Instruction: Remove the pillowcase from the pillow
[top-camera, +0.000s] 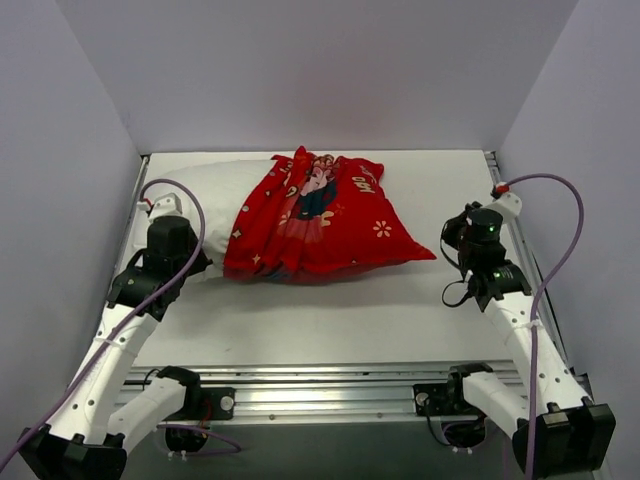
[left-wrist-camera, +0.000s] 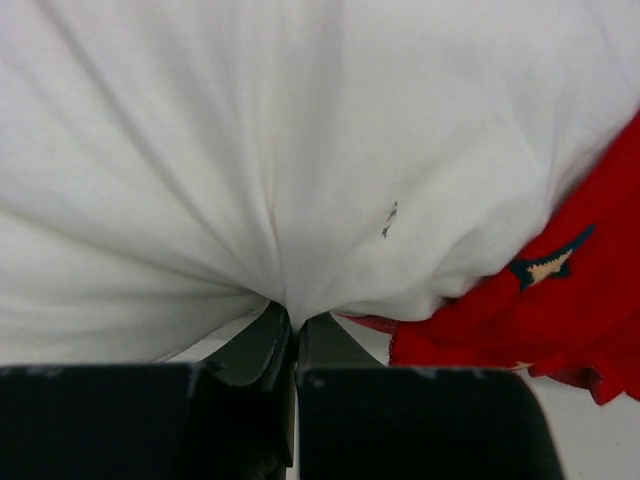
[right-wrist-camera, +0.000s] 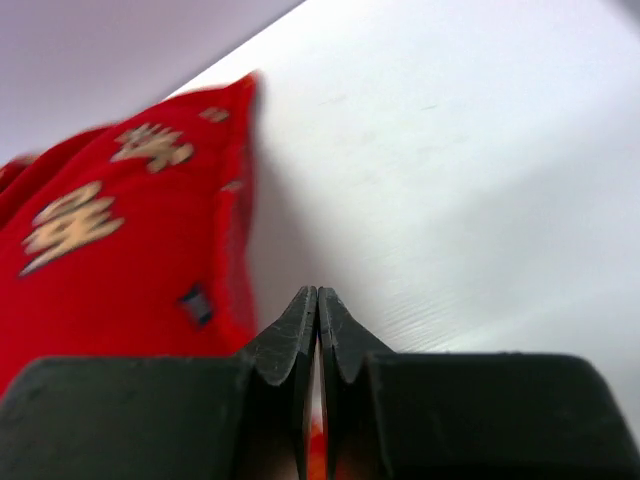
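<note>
Pillow: the white pillow (top-camera: 195, 190) lies across the table (top-camera: 330, 320) with its left end bare and the rest inside the cover.
Pillowcase: the red printed pillowcase (top-camera: 320, 215) sheathes the pillow's right portion and bunches in folds at its open edge, mid-pillow.
Left gripper: the left gripper (left-wrist-camera: 293, 325) is pinched tight on a tuck of the pillow's white cloth, and creases fan out from the bite. This looks like an anchor, holding the pillow in place while the cover is drawn off.
Right gripper: the right gripper (right-wrist-camera: 317, 305) is closed tip to tip over bare table, just beside the pillowcase's far corner. No cloth shows between the tips, and a red sliver deeper in the gap is too small to read.
Next: likely a fresh bite on that red corner, then a pull rightwards.
</note>
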